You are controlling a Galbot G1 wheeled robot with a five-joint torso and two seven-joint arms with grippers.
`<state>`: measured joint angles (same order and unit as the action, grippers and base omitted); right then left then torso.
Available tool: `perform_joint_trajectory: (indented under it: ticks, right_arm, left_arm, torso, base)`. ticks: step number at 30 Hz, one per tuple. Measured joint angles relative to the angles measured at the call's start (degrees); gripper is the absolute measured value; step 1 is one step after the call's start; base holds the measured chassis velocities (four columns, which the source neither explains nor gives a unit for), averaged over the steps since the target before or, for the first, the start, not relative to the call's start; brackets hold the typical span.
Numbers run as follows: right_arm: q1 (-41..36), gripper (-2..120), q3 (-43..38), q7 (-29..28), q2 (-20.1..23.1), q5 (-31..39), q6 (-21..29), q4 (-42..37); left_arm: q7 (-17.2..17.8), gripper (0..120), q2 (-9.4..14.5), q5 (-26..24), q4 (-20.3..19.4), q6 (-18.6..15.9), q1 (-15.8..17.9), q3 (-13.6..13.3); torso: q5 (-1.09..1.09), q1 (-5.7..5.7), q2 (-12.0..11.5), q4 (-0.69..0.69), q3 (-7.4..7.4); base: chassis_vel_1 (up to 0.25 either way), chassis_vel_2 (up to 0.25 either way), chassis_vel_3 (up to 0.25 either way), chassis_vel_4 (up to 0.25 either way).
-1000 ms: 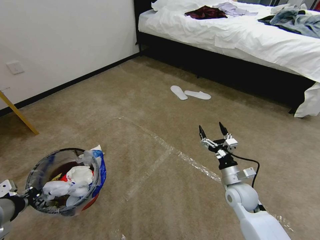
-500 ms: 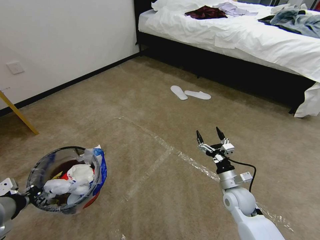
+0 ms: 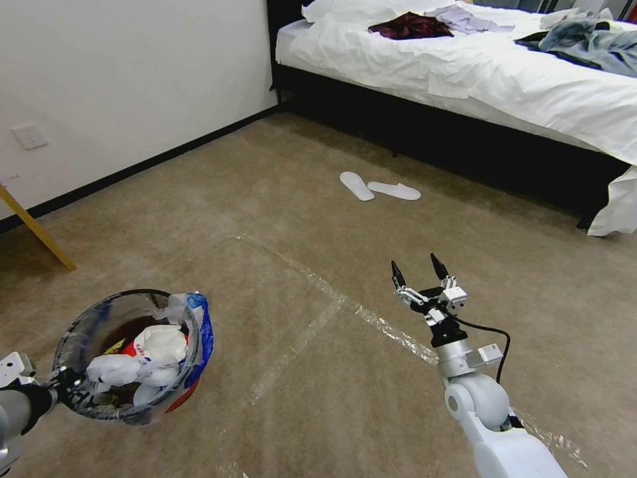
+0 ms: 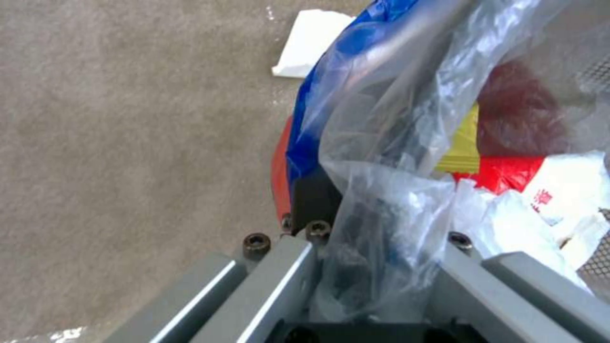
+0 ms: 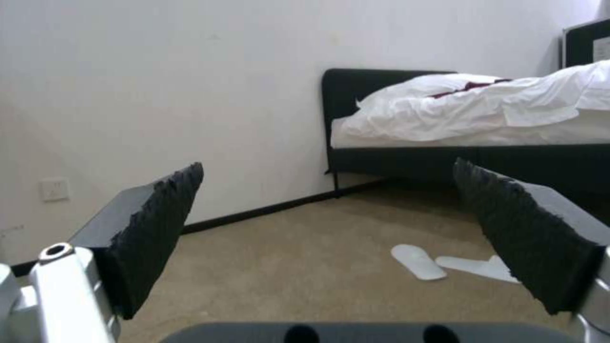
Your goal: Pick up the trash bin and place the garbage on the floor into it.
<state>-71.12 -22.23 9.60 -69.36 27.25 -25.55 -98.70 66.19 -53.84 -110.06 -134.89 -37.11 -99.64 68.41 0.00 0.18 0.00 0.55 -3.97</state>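
Trash bin (image 3: 126, 355), rim clamped by left gripper (image 3: 63, 385), hangs far left of right gripper (image 3: 417, 271), which hovers wide open and empty; garbage (image 3: 142, 362) sits inside.

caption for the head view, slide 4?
Left gripper holds the red-based, bag-lined round trash bin of white tissues while the open right gripper hangs over tan carpet.

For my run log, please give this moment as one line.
left tool: shut on trash bin rim | right tool: open, empty, above carpet | garbage: in bin
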Motion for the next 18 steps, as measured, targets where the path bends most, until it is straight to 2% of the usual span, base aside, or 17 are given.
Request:
perform_joint_trajectory:
  ticks: [18]
  right_arm:
    - [0.07,100,0.58,0.36,-0.1,-0.53,-0.82,0.44]
  left_arm:
    - [0.03,0,-0.41,0.08,-1.15,0.39,-0.19,-0.08]
  torso:
    - [0.0,0.0,0.0,0.0,0.0]
  base:
    - [-0.099,0.094,0.1,-0.093]
